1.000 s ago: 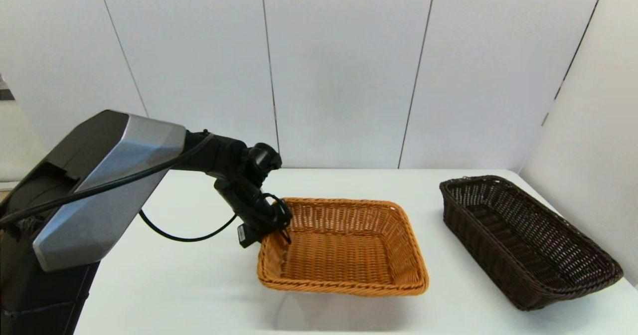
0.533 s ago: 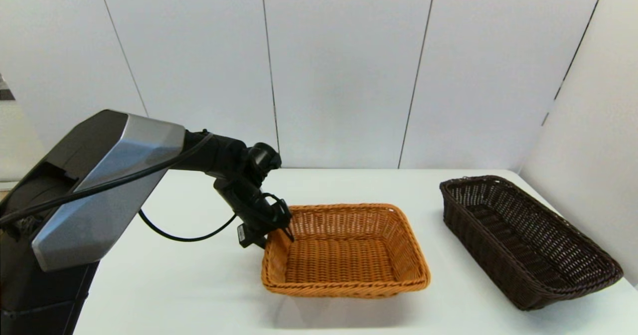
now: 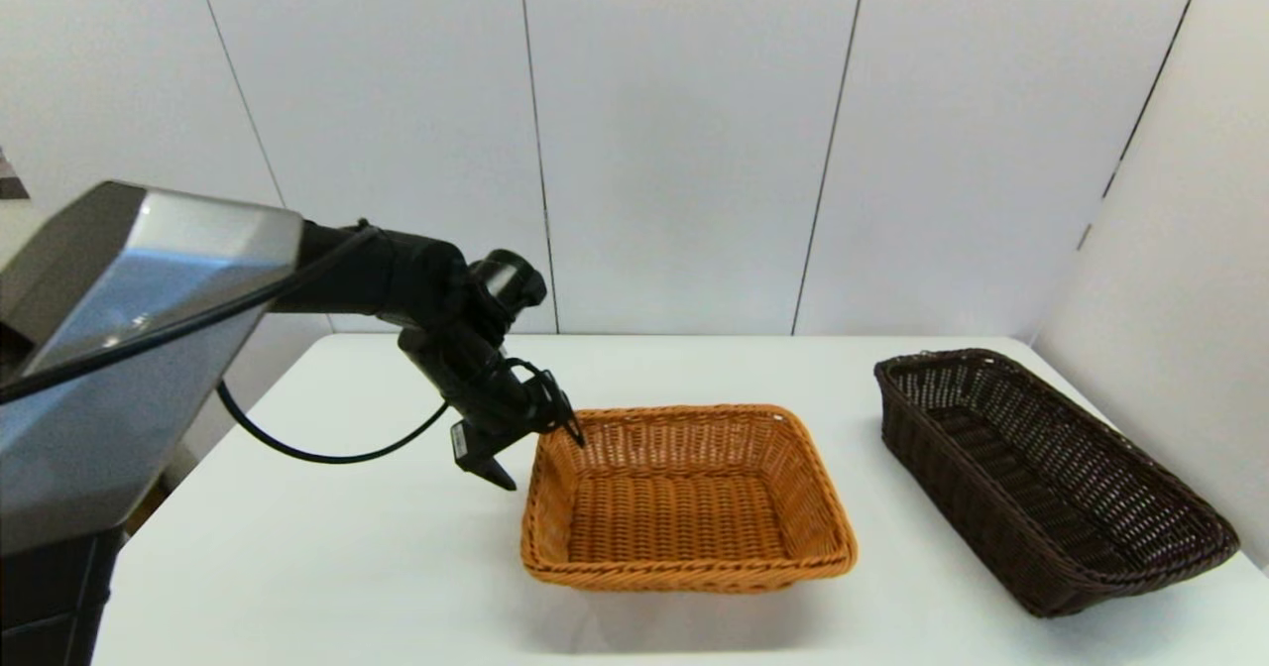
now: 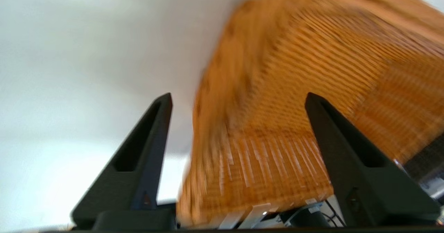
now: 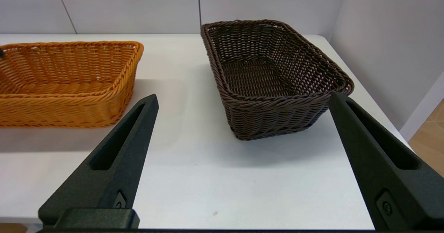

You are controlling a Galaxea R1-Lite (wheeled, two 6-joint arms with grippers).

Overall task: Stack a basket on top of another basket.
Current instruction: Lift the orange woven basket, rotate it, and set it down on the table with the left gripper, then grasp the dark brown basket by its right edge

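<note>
The right gripper [image 5: 239, 97] is seen only in the right wrist view, where its fingers are spread wide, low at the near edge of the table [image 5: 194, 177], with nothing between them and the brown basket [image 5: 270, 77] seen past them. In the head view the left gripper [image 3: 540, 458] is seen at the far left corner of the orange basket [image 3: 689, 498], and in the left wrist view its fingers are seen spread apart, one on each side of the left rim, holding nothing. Both baskets are seen to be empty and flat on the table, well apart, with the orange one near the middle and the brown one [image 3: 1051, 478] on the right.
</note>
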